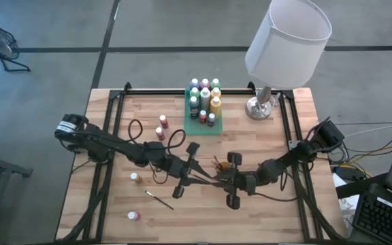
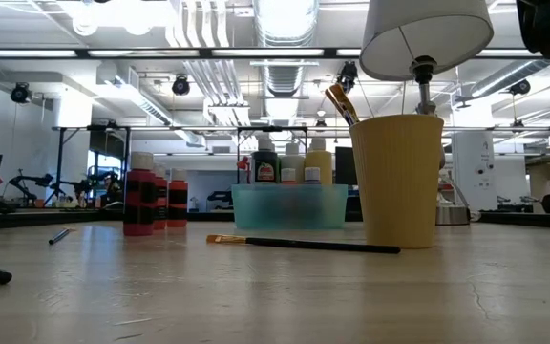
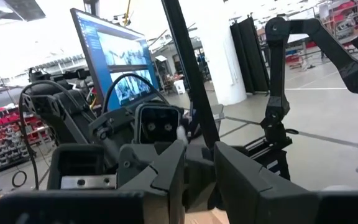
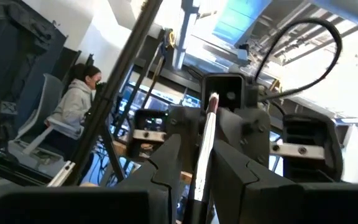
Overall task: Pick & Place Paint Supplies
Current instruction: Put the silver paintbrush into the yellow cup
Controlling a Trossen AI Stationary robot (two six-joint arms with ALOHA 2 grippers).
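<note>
- High view: the two dark arms meet nose to nose at the middle of the wooden bench [image 1: 284, 211]. The left end effector [image 1: 201, 178] is at 9 o'clock of the meeting point and the right end effector [image 1: 219, 180] at 3 o'clock.
- Right wrist view: the right end effector is pinched nearly shut on a thin paintbrush with a silver ferrule and dark handle [image 4: 202, 158]. The brush stands up between its fingers, reddish tip outward.
- Left wrist view: the left end effector is part open, with a thin dark rod [image 3: 191, 93] behind it. I take the rod for a bar of the frame in the background.
- The brush's long axis seems to run roughly along the 9-to-3 line between the two end effectors.
- The small orange-yellow plastic cup [image 1: 218, 163], with brushes already in it, sits at about 11 o'clock of the right end effector, just beside it. From the left end effector it lies at about 2 o'clock.
- Judgement: the right arm is the nearer one. The brush must be tipped upright over the cup's mouth before it is let go.
- The translucent green rectangular tray [image 1: 213, 131] of small pale-capped paint bottles [image 1: 205, 99] lies well off at 12 o'clock.
</note>
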